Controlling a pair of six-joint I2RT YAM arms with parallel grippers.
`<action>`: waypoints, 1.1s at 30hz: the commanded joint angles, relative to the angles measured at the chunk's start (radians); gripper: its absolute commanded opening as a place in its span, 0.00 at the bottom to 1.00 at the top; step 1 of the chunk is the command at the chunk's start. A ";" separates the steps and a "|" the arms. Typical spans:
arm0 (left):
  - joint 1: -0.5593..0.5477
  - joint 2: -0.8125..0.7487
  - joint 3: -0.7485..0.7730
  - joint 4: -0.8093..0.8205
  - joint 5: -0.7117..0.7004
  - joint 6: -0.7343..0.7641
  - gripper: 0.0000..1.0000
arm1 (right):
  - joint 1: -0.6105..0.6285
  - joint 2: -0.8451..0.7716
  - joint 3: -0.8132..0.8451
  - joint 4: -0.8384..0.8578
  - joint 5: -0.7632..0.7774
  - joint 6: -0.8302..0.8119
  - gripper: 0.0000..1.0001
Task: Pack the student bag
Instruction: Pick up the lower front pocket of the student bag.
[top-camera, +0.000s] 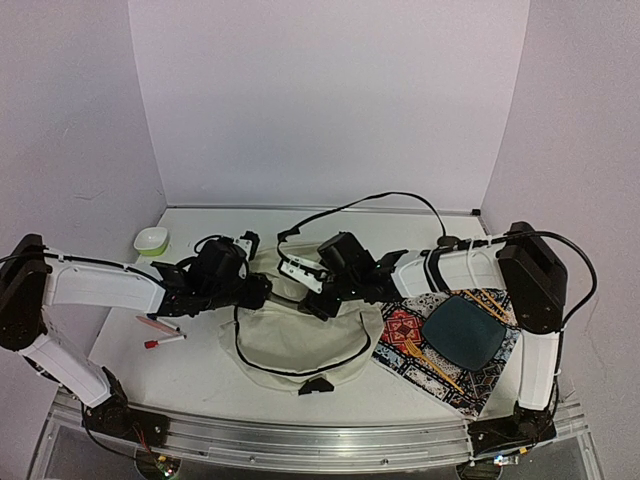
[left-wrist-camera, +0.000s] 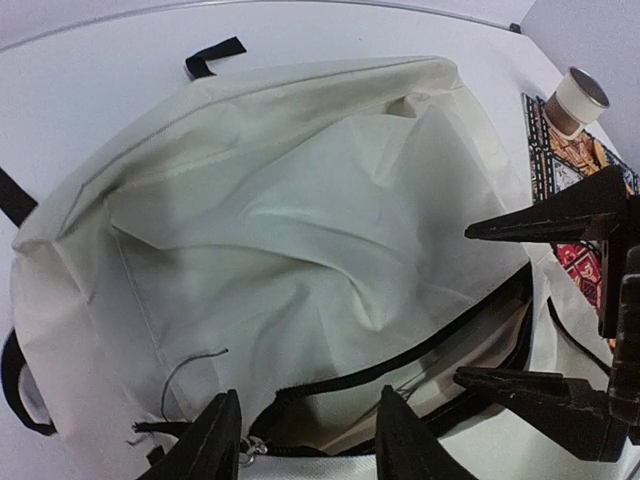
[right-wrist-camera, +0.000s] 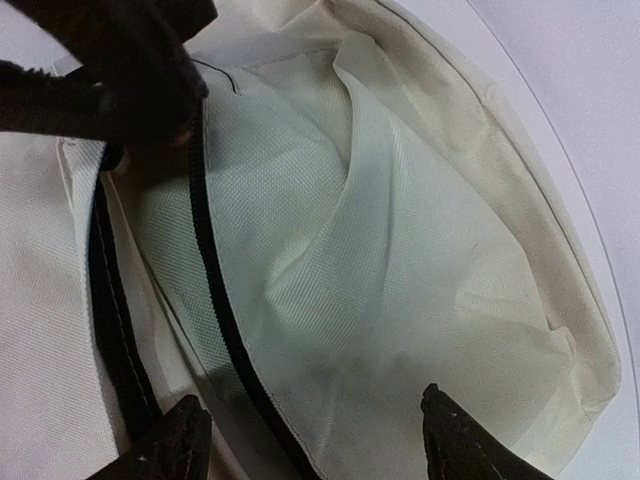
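Currently the student bag (top-camera: 300, 335) lies slumped on the table (top-camera: 200, 375), and both grippers stand at its far rim. The left gripper (left-wrist-camera: 307, 392) is at the bag's far-left corner, its fingers parted and straddling the black zip line (left-wrist-camera: 420, 365); nothing appears clamped between them. The right gripper (right-wrist-camera: 312, 395) is at the bag's far-right side, its jaws spread wide and empty over the cream inner fabric. The open stretch of zip runs from one gripper to the other, and the bag's body extends from them toward the arm bases. Judged from this, the mouth needs spreading along that axis, each gripper taking the rim nearest it. The red pens (top-camera: 160, 335) lie left of the bag, nearer the left arm. The patterned placemat (top-camera: 400, 330) and dark dish (top-camera: 465, 330) lie right of it, nearer the right arm.
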 joint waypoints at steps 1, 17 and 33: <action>-0.018 -0.027 -0.017 -0.011 0.031 -0.087 0.50 | 0.006 0.025 0.041 -0.051 -0.013 -0.016 0.74; -0.064 0.047 -0.052 -0.062 0.005 -0.199 0.61 | 0.017 0.100 0.148 -0.073 0.226 -0.054 0.76; -0.084 0.056 -0.089 -0.067 0.005 -0.228 0.58 | 0.015 -0.004 0.102 -0.062 0.057 -0.025 0.61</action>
